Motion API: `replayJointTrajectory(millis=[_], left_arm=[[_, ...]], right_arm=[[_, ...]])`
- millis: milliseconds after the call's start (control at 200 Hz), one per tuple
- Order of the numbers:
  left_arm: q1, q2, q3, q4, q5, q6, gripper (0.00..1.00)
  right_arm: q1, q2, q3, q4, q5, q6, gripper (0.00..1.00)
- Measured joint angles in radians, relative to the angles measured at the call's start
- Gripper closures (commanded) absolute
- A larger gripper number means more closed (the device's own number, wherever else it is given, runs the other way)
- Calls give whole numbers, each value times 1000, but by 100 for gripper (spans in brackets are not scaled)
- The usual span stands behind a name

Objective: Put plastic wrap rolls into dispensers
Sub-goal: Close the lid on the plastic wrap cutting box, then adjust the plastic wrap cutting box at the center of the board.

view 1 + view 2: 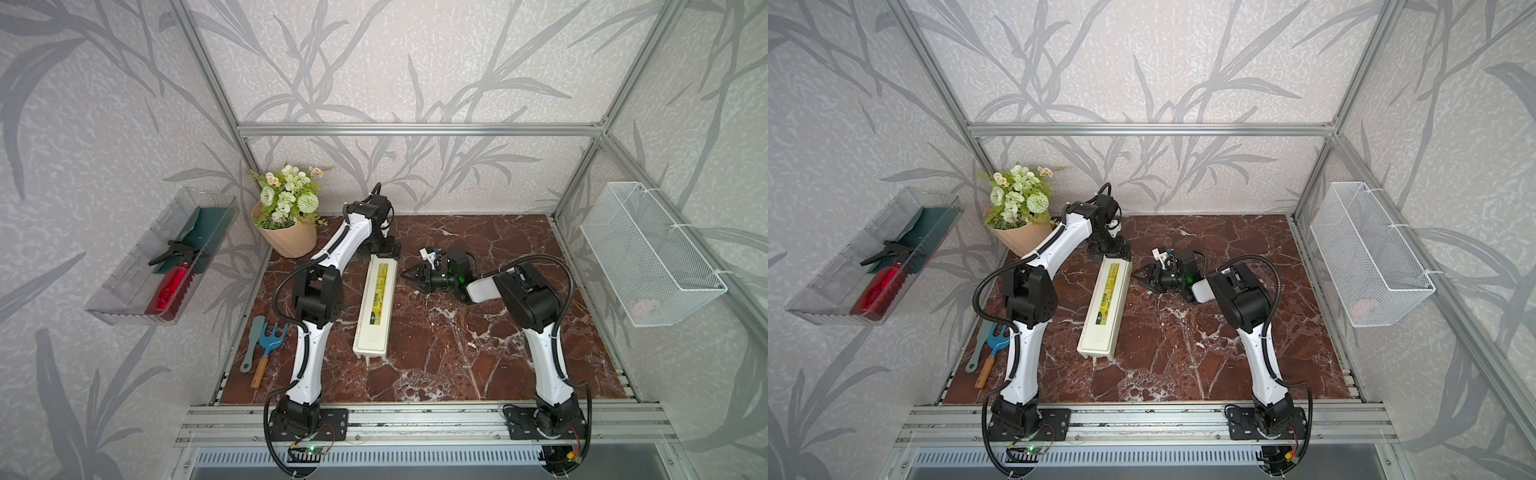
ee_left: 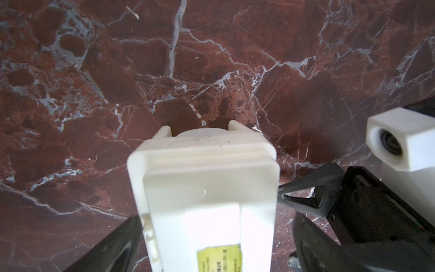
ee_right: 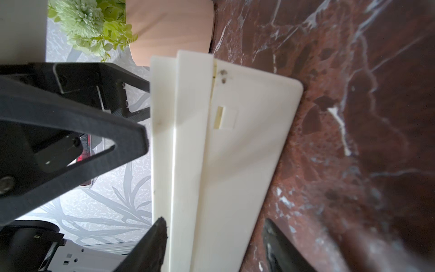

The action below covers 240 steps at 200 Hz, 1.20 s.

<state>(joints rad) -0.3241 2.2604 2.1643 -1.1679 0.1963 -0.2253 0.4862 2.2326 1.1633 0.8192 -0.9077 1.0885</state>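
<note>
The dispenser (image 1: 374, 307) (image 1: 1104, 307) is a long cream-white box lying on the marbled table, its lid down and a yellow-green label on top. My left gripper (image 1: 380, 249) (image 2: 217, 217) is open and straddles the box's far end (image 2: 207, 183), with a gap beside one finger (image 2: 313, 242). My right gripper (image 1: 407, 275) (image 3: 211, 226) is open too, its tips just off the box's right side (image 3: 235, 141) near that same end. The plastic wrap roll is out of view.
A potted flower bunch (image 1: 291, 237) stands at the back left. Garden hand tools (image 1: 266, 345) lie on the table's left edge. A clear wall tray with a red spray bottle (image 1: 166, 286) hangs at the left, a white wire-mesh basket (image 1: 648, 253) at the right.
</note>
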Motion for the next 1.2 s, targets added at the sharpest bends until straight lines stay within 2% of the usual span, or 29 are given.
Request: replayJointTrajectory(millis=[260, 515, 745, 970, 1200], left_arm=[[16, -93, -48, -21, -68, 0, 1], [34, -336, -365, 15, -132, -39, 1], [49, -501, -641, 63, -169, -106, 1], [51, -552, -799, 131, -173, -160, 5], [62, -565, -856, 220, -177, -188, 5]], right_arm=[[53, -116, -29, -202, 82, -104, 35], [117, -216, -28, -442, 201, -246, 35], [137, -242, -27, -570, 279, -307, 35], [142, -243, -27, -636, 319, -335, 35], [157, -282, -26, -683, 343, -354, 35]])
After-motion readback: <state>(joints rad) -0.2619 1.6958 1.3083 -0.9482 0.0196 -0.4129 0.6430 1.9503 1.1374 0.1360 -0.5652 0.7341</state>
